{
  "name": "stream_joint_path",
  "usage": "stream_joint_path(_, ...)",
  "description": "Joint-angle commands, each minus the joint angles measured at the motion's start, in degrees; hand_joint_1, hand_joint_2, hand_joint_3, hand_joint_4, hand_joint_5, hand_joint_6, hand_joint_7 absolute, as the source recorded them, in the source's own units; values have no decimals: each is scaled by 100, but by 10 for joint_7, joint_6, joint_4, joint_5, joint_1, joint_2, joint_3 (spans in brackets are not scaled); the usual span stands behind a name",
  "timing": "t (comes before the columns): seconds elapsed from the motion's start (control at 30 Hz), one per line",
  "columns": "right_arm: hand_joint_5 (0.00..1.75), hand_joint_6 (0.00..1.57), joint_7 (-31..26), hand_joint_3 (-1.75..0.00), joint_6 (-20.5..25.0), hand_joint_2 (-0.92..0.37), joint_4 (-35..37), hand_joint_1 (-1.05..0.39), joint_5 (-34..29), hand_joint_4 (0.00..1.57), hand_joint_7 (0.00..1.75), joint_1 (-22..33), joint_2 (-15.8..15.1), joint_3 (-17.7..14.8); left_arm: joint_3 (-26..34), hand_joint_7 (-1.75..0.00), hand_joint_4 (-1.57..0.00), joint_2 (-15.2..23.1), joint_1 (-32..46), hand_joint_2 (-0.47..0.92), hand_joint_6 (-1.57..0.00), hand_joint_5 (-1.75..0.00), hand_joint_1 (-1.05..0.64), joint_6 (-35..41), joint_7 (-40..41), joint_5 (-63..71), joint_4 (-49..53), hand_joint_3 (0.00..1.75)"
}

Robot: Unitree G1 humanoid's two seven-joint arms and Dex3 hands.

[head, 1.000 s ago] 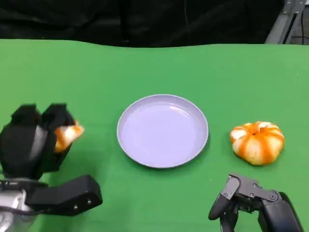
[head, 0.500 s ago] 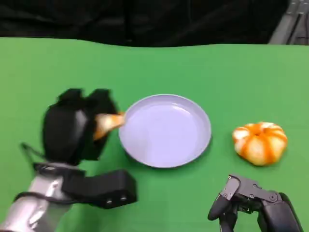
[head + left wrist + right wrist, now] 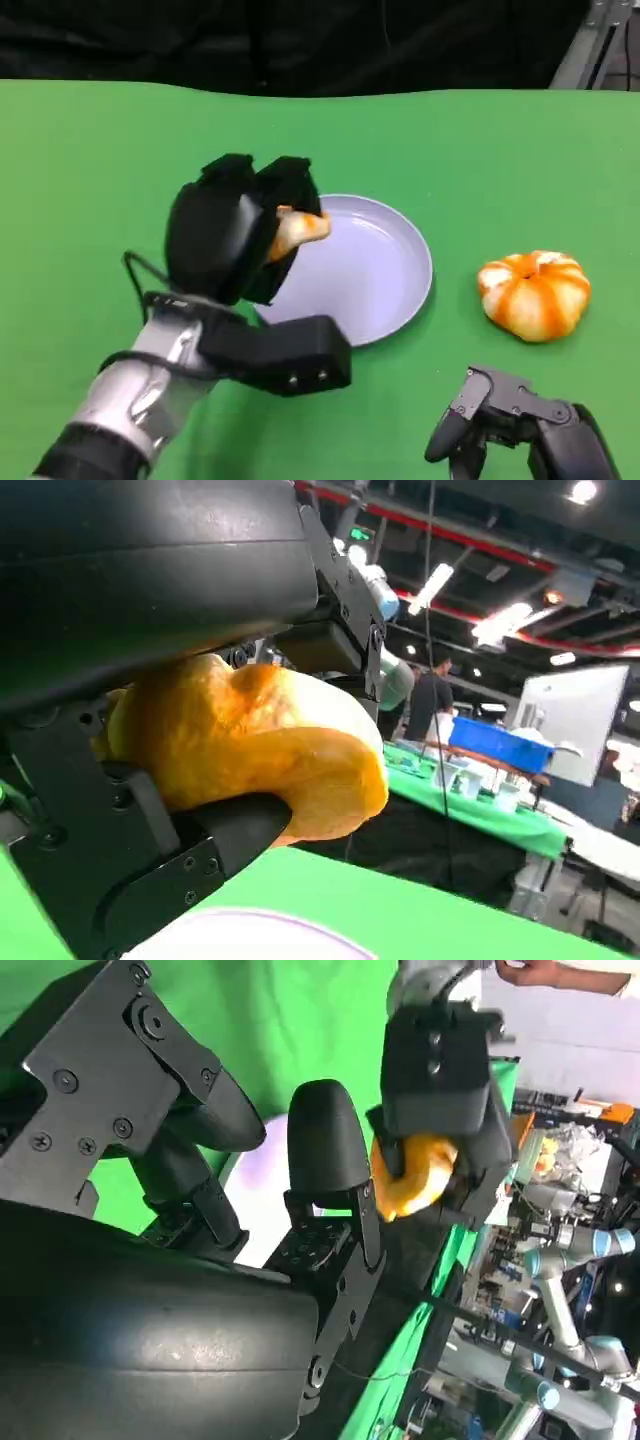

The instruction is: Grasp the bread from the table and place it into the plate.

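Note:
My left hand grips a golden piece of bread and holds it above the left rim of the lavender plate. In the left wrist view the bread sits clamped between the black fingers, with a sliver of the plate below. My right hand hovers above the table at the near right, fingers apart and holding nothing. The right wrist view looks past its own fingers to the left hand with the bread in it.
An orange and white pumpkin-shaped bun lies on the green table to the right of the plate. Beyond the table's far edge the background is dark. A person's hand shows in the right wrist view.
My left hand has carried the bread from the table's left side rightward, and it now hangs over the plate's left rim. The right hand has stayed put.

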Motion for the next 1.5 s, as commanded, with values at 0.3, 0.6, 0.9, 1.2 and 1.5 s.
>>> stream_joint_path(0.3,175,82,-5,-163,0,-19,-7,-3,-4,88,147,3,-3,6,-30,-93,-70,-49,-91,50,-64,-140,-17,69,-177,-41,99,78)
stream_joint_path(0.6,175,82,-7,-163,2,-20,-11,-3,-5,88,148,6,-2,8,-69,-2,0,-41,-95,92,-2,-21,-70,215,-375,-15,39,21)
stream_joint_path(0.9,175,82,-5,-164,3,-20,-13,-2,0,88,148,6,-4,3,-81,-1,0,2,-64,92,-2,0,-87,246,-485,-23,-40,41)
stream_joint_path(1.2,175,82,-5,-165,2,-18,-12,-3,-1,88,148,7,-3,4,-21,-3,-3,65,35,92,-6,-2,-85,232,-529,-82,-217,41)
stream_joint_path(1.5,175,82,-5,-164,5,-19,-17,-3,-3,89,147,10,-3,6,140,-35,-34,35,242,91,-50,-105,-34,90,-419,-263,-389,17)
